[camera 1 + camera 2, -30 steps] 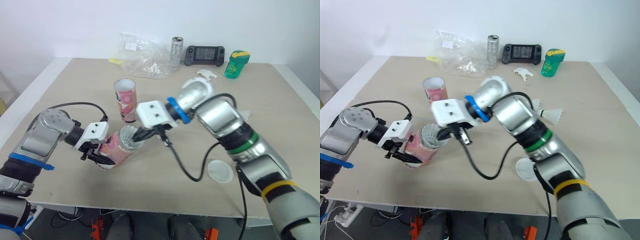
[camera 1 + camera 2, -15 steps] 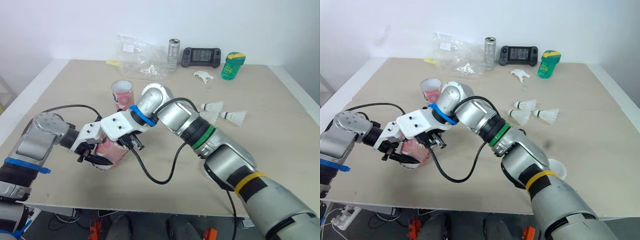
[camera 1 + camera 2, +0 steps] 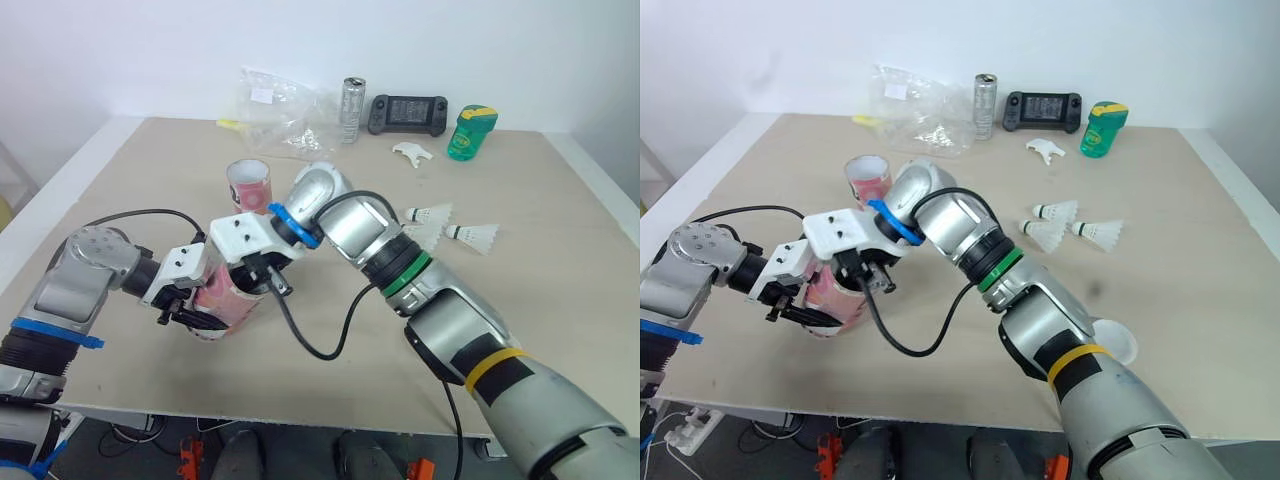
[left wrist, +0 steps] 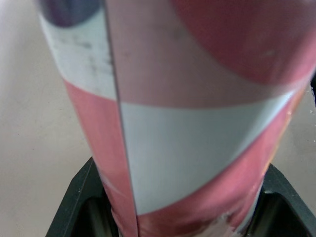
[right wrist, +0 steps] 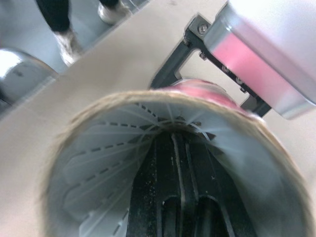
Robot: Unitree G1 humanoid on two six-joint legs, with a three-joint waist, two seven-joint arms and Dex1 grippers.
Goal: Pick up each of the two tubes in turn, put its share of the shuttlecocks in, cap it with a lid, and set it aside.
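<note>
My left gripper is clamped on the lower part of the pink-and-white tube, holding it tilted at the lower left of the head views, its mouth turned up toward my right gripper. That gripper is at the mouth, and in its wrist view my two black fingers reach inside, drawn narrow and nearly together, with the white feather skirt of a shuttlecock spread around them against the tube wall; I judge I am seating that one, not gripping it. So the first tube is mid-filling, and I cannot tell how many sit beneath this one. The second tube stands upright and open just above my hands, left of centre, untouched as far as I can see. Three loose shuttlecocks lie together right of centre on the table, well apart from both tubes. Two white lids lie at the lower right. Neither tube is capped or set aside, so most of the job is ahead.
</note>
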